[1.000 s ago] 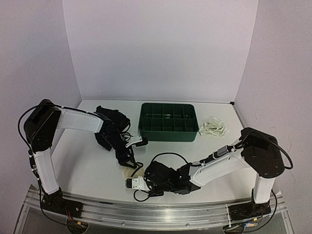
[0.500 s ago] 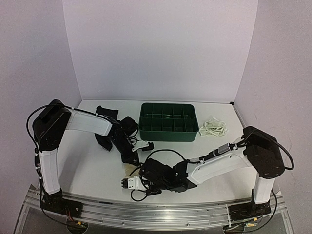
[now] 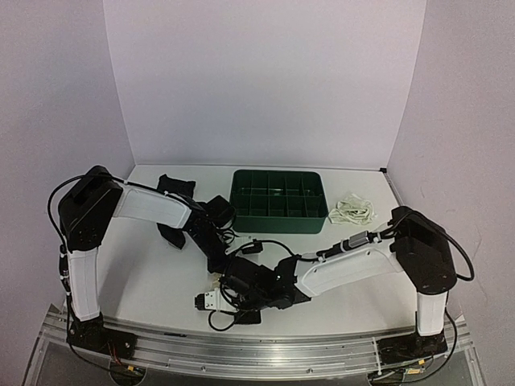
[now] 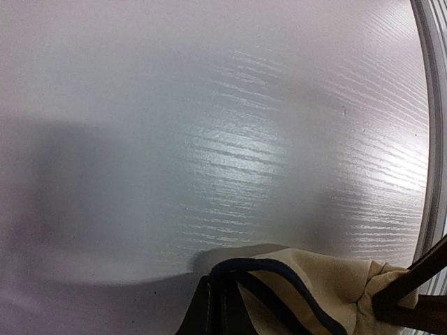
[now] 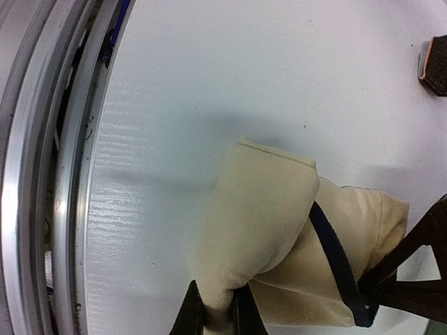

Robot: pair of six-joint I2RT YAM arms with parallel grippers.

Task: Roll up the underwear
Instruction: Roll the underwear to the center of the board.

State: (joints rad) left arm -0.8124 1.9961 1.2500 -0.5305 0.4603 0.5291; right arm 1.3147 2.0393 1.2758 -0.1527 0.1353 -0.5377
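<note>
Two of the three garments show from above: the black garment [image 3: 175, 186] lies just left of the green tray [image 3: 278, 221], partly behind the left arm; the white garment [image 3: 352, 210] lies just right of the tray; no cloth shows in any of the tray's compartments. On the near side of the tray, a little left of its middle, the left gripper [image 3: 224, 277] and the right gripper [image 3: 244, 294] meet tip to tip; the third garment is hidden beneath them, so neither arm is nearer, both are on it.

From the left wrist, the cream garment [image 4: 307, 279] with its dark trim fills the gap between the grippers, bunched against the right-hand one; the jaws are nearly shut and pinch the cloth.

From the right wrist, the same cloth shows a rounded fold whose long axis runs up the picture, away from the jaws; a flat, trimmed tail lies beside it. Part of the fold drops between dark finger parts at the bottom edge; it is clamped there. The coming move probably turns on carrying that fold sideways over the tail, across its axis.
</note>
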